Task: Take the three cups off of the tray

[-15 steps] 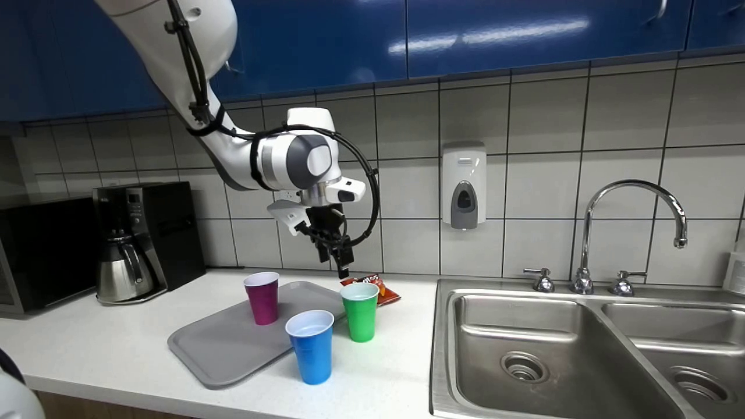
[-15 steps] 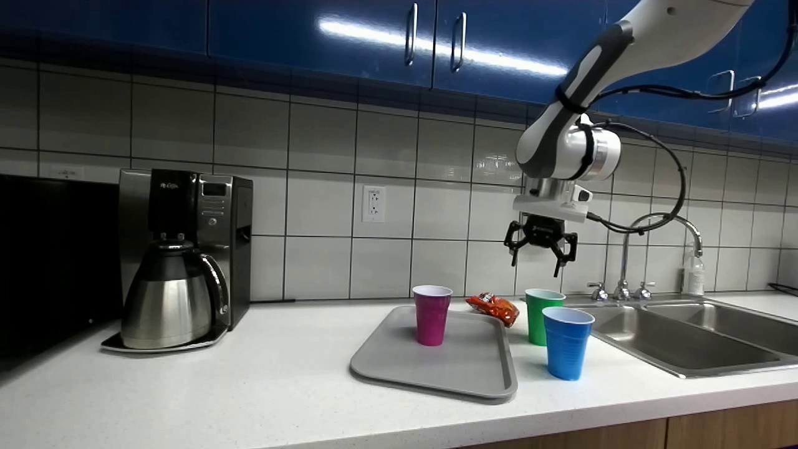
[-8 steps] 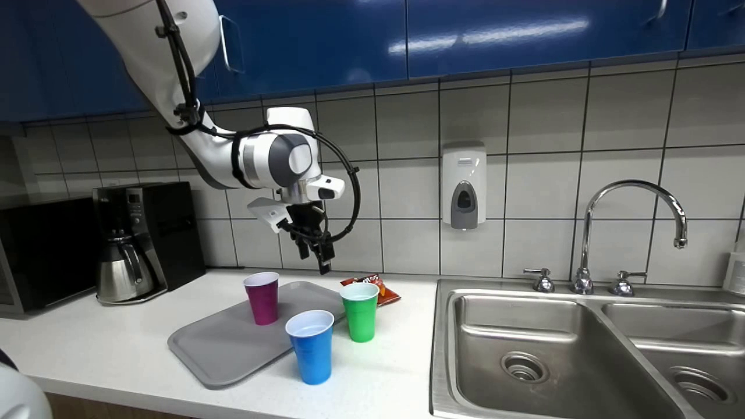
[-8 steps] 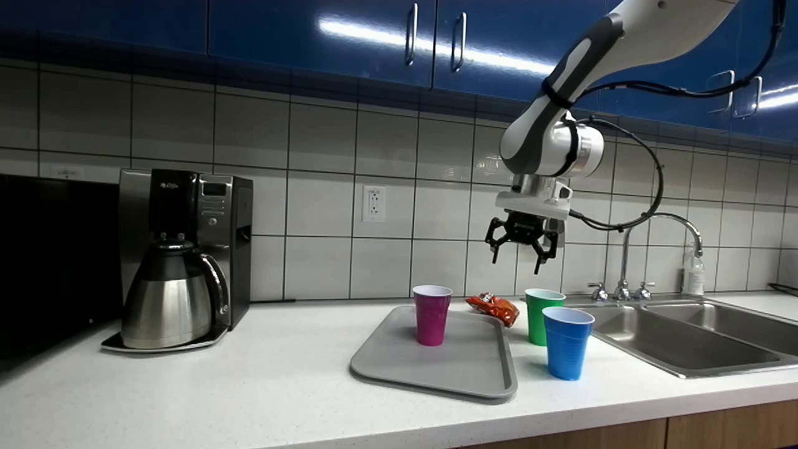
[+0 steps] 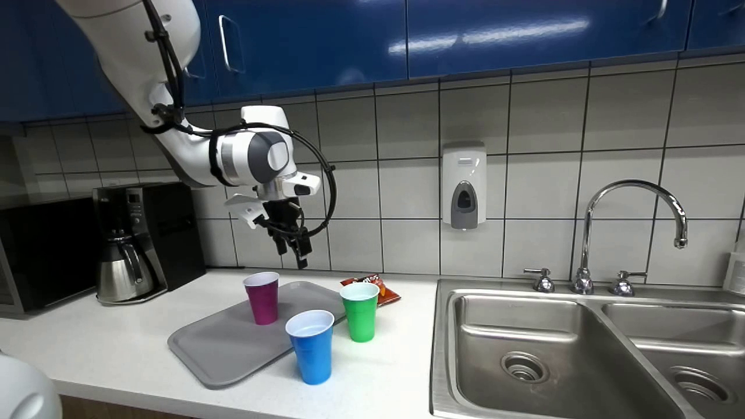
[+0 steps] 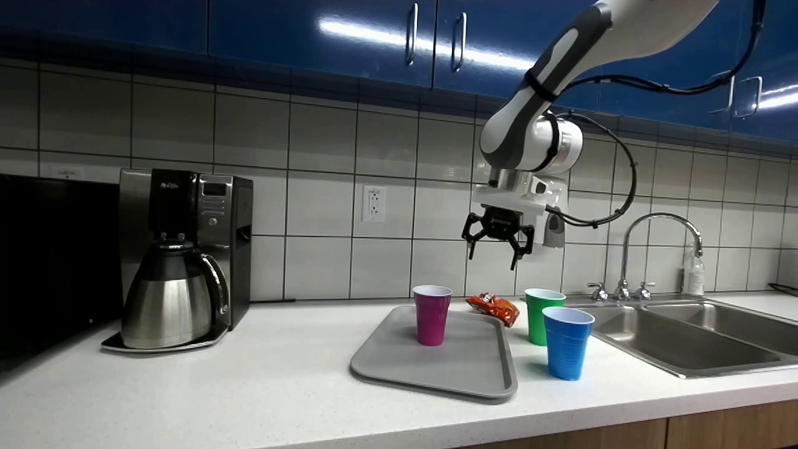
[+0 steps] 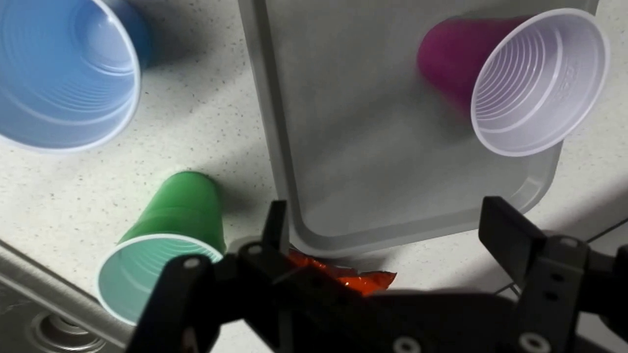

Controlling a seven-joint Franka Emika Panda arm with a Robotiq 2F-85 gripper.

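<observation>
Three cups (image 6: pixel 431 321) (image 6: pixel 535 324) (image 6: pixel 566 350), one tray (image 6: pixel 436 368), apparently one snack bag (image 6: pixel 494 309)

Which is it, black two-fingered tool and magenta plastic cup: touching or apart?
Apart. In an exterior view, the black two-fingered tool hangs higher than the magenta plastic cup, with pale wall tiles showing between them.
</observation>
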